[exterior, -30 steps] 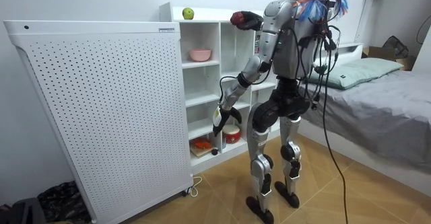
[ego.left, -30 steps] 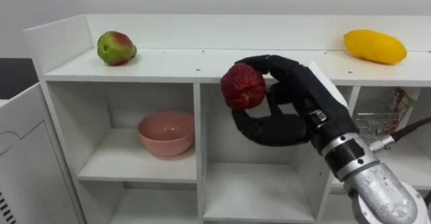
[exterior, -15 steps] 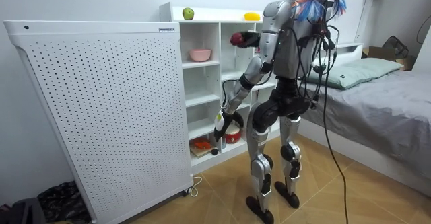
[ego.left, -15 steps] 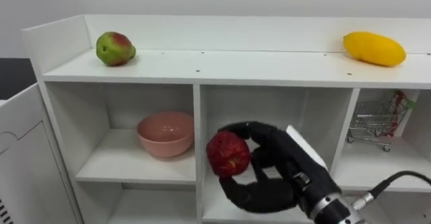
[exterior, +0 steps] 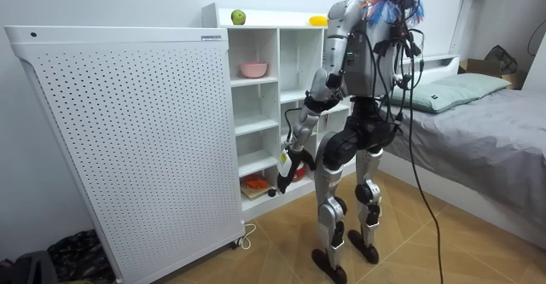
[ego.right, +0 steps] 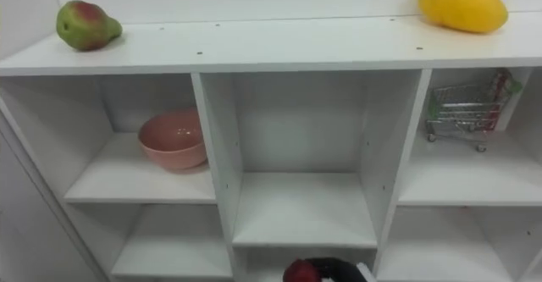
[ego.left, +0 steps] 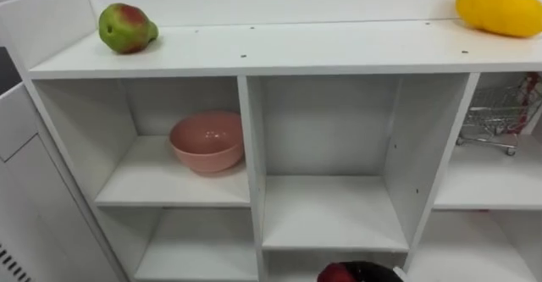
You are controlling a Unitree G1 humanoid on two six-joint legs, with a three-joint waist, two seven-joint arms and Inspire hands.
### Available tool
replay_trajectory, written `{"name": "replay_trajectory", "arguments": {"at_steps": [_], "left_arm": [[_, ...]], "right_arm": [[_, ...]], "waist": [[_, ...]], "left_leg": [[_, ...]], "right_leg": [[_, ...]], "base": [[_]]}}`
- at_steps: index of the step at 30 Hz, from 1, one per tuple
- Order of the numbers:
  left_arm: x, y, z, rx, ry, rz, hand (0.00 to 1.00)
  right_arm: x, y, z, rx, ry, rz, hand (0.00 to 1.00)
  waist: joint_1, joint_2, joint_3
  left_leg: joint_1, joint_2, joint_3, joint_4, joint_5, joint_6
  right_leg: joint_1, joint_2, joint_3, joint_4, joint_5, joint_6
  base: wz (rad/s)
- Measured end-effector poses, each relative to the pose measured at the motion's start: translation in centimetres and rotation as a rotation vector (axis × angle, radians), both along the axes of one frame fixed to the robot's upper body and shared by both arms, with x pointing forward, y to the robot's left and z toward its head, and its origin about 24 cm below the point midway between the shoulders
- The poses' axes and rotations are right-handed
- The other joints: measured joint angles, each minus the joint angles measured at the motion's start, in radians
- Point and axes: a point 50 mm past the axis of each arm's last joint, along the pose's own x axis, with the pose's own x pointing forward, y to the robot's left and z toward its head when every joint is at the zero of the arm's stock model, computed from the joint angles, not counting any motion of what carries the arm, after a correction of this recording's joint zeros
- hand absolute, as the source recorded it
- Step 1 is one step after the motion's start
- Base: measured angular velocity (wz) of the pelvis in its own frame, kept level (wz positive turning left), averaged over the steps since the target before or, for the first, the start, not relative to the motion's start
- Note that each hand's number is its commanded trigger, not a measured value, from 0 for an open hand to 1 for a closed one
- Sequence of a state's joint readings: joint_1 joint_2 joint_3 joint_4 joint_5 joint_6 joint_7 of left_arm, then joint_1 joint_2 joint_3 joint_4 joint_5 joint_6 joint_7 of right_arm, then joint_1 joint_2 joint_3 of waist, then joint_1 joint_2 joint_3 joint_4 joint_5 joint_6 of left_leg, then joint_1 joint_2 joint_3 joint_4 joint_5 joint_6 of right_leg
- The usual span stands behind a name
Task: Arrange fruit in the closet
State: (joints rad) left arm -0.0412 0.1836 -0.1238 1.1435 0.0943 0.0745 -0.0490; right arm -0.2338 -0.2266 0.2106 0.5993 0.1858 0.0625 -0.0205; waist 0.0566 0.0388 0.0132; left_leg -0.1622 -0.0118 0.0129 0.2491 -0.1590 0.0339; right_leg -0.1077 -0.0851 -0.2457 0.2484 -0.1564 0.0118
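At the bottom edge of the eye views, below the middle column of the closet point(ego.left: 339, 49): right hand point(ego.left: 373, 273), dark, only its top showing. As far as it shows, it is closed round a red fruit point(ego.left: 335, 274). The fruit sits on the hand's left side, in front of the closet and lower than the middle shelf, resting on no board.

Top board: 2 fruits, well apart, both lying on the board.
- Green-and-red pear point(ego.left: 125, 28) near the left end.
- Yellow fruit point(ego.left: 500, 10) near the right end, partly cut by the view's edge.

Upper row, 3 compartments:
- Left: pink bowl point(ego.left: 207, 141), upright, toward the back right of its shelf.
- Right: small wire shopping cart point(ego.left: 500, 115).

Room view: robot stands facing the closet, close to it. A white perforated panel point(exterior: 128, 139) is on the room view's left, a bed point(exterior: 478, 105) on the room view's right. Left hand point(exterior: 285, 165) hangs low beside the lower shelves; it is open.
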Motion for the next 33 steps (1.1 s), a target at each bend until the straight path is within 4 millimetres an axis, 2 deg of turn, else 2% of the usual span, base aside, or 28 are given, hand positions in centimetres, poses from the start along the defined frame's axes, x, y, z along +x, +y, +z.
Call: {"name": "replay_trajectory", "arguments": {"at_steps": [1,4,7,8,12,14,17,23,27,29,31,33], "left_arm": [[0.2,0.0,0.0,-0.009,-0.003,0.017,0.00],[0.8,0.0,0.1,-0.014,-0.010,0.042,0.00],[0.9,-0.3,0.0,-0.007,-0.016,0.067,0.00],[1.2,-0.3,0.1,-0.006,-0.025,0.073,0.00],[1.9,-0.4,0.3,0.007,-0.040,0.078,0.00],[2.6,-0.4,0.5,0.002,-0.058,0.103,0.00],[3.4,-0.5,0.7,-0.004,-0.081,0.126,0.00],[3.4,-0.7,0.7,-0.008,-0.078,0.159,0.00],[3.3,-0.6,0.7,-0.024,-0.080,0.229,0.00],[3.3,-0.6,0.6,-0.030,-0.075,0.252,0.00],[3.4,-0.5,0.7,-0.027,-0.078,0.258,0.00],[3.3,-0.4,0.7,-0.018,-0.075,0.254,0.00]], "right_arm": [[0.4,-0.2,0.0,0.008,0.007,-0.024,1.00],[1.7,-0.1,0.6,0.082,-0.012,-0.073,1.00],[2.2,-0.3,0.0,0.157,0.029,-0.141,1.00],[2.2,-0.4,-0.3,0.180,0.041,-0.166,1.00],[2.2,-0.7,-0.7,0.245,0.068,-0.223,1.00],[2.6,-0.7,-0.4,0.324,0.069,-0.266,1.00],[3.7,-1.2,0.3,0.363,0.060,-0.304,1.00],[5.2,-2.0,2.1,0.455,0.023,-0.363,1.00],[6.4,-2.2,3.4,0.560,0.000,-0.413,1.00],[6.7,-2.9,4.0,0.611,-0.021,-0.457,1.00],[7.2,-3.5,4.8,0.637,-0.030,-0.476,1.00],[7.8,-3.8,5.9,0.677,-0.056,-0.498,1.00]], "waist": [[0.000,0.002,0.0067],[0.004,-0.001,0.0188],[0.017,-0.004,0.0235],[0.029,-0.008,0.0264],[0.039,-0.022,0.0356],[0.040,-0.036,0.0437],[0.057,-0.046,0.0503],[0.081,-0.053,0.0505],[0.082,-0.066,0.0511],[0.082,-0.068,0.0516],[0.086,-0.079,0.0558],[0.088,-0.084,0.0583]], "left_leg": [[-0.015,-0.003,0.001,0.008,0.000,0.001],[-0.068,-0.011,0.001,0.028,0.003,0.006],[-0.105,-0.012,0.002,0.044,0.005,0.007],[-0.119,-0.014,0.002,0.051,0.005,0.007],[-0.195,-0.025,0.009,0.088,0.006,0.008],[-0.246,-0.031,0.011,0.118,0.006,0.008],[-0.306,-0.034,0.015,0.150,0.006,0.009],[-0.379,-0.036,0.013,0.161,0.020,0.010],[-0.430,-0.036,0.011,0.171,0.030,0.009],[-0.459,-0.033,0.019,0.188,0.031,0.009],[-0.480,-0.033,0.035,0.199,0.031,0.011],[-0.506,-0.033,0.032,0.213,0.030,0.012]], "right_leg": [[-0.025,-0.005,-0.002,0.026,-0.006,0.001],[-0.094,-0.020,-0.003,0.081,-0.023,-0.001],[-0.136,-0.025,-0.003,0.101,-0.026,-0.003],[-0.156,-0.034,-0.003,0.116,-0.031,-0.004],[-0.247,-0.061,-0.005,0.195,-0.054,-0.006],[-0.302,-0.074,-0.004,0.242,-0.069,-0.009],[-0.368,-0.082,0.003,0.284,-0.075,-0.014],[-0.435,-0.087,-0.003,0.293,-0.074,-0.021],[-0.484,-0.090,-0.010,0.306,-0.069,-0.026],[-0.500,-0.091,-0.016,0.315,-0.070,-0.026],[-0.525,-0.097,-0.009,0.336,-0.076,-0.025],[-0.549,-0.099,-0.006,0.349,-0.078,-0.025]], "base": [[0.00],[0.02],[0.01],[0.04],[0.08],[0.14],[0.00],[0.05],[0.09],[0.19],[0.14],[0.06]]}}
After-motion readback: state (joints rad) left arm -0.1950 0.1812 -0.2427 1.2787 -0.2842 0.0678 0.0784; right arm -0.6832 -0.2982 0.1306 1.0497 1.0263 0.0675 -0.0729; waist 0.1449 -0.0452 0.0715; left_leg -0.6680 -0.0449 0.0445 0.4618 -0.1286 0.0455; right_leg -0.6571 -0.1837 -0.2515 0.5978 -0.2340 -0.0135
